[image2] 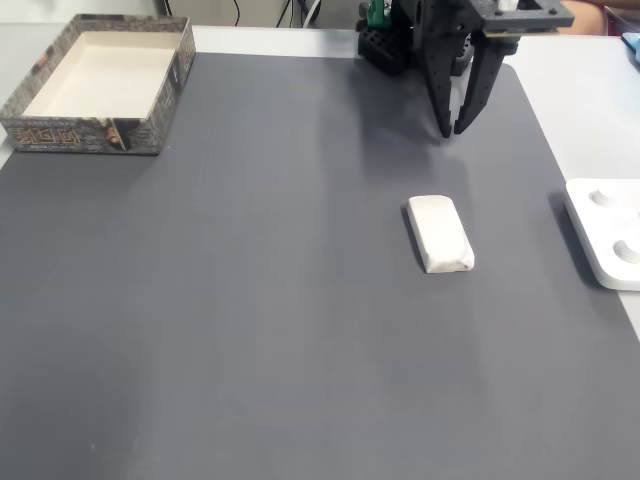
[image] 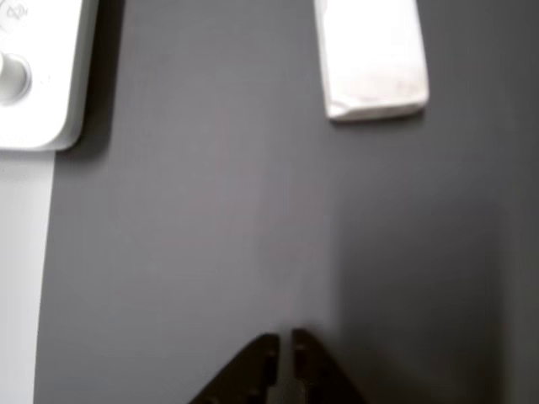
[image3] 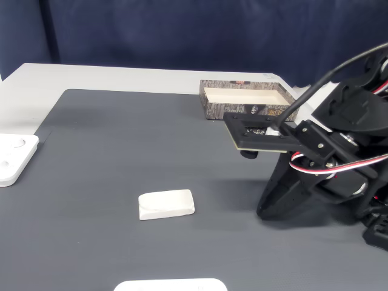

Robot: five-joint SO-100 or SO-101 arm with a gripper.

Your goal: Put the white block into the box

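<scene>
Fixed view: plain white block (image2: pixel 440 234), rounded edges, lies flat on the mat; jaws nearly together, empty.

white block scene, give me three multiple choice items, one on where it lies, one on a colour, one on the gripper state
1. Where is the white block?
A. inside the box
B. flat on the grey mat, apart from the box
C. between the gripper's fingers

2. What colour is the inside of the box?
A. cream
B. blue
C. black

3. How is the gripper?
A. shut on the white block
B. wide open round the box rim
C. holding nothing, fingertips nearly together

Key: 1 B, in a fixed view the block lies on the mat, with the box at the far corner. 2 A, its floor shows pale cream within a speckled brown rim. 3 C, the other view shows the fingertips close together with nothing between them.
</scene>
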